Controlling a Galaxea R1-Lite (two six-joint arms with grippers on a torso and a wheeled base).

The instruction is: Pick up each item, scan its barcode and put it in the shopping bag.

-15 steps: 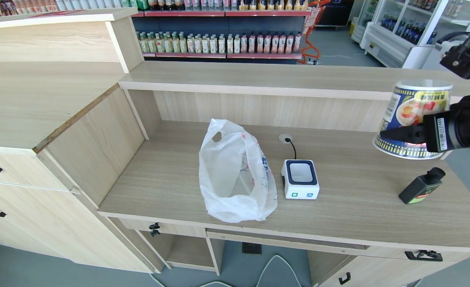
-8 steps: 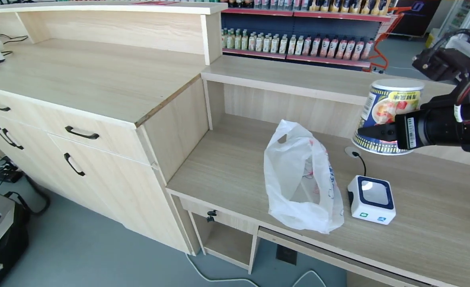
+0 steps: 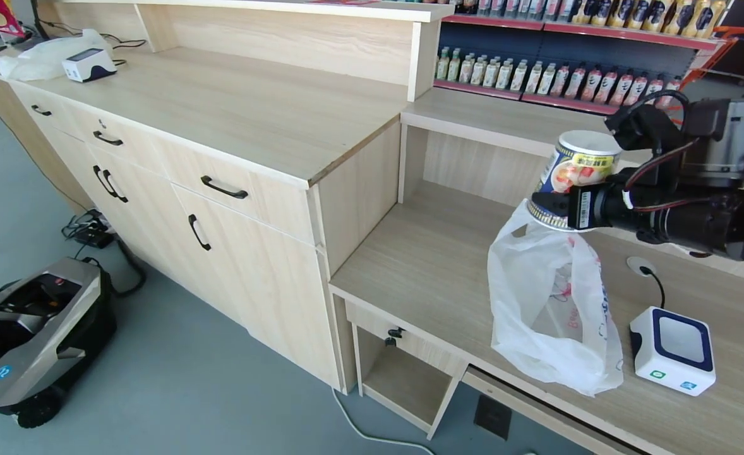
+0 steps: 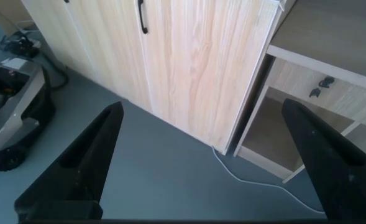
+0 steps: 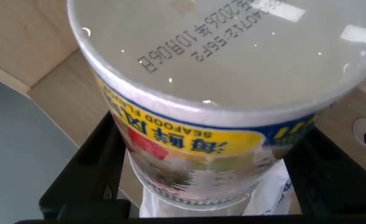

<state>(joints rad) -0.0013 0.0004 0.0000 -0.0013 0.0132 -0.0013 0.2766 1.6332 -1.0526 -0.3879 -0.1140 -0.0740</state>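
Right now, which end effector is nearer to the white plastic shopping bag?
Right. The right end effector holds a blue-and-yellow noodle cup just above the shopping bag; the left end effector hangs open over the grey floor beside the wooden cabinet.

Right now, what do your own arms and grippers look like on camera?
The right arm is a black cylinder with a white barcode-style sticker near the wrist, red and black cables looping above it, and a silver-grey segment behind. The right gripper has flat black fingers. The left gripper has two long, tapered black fingers.

Stamped code on the noodle cup's [image 5: 214, 93] end, lettering around its side.
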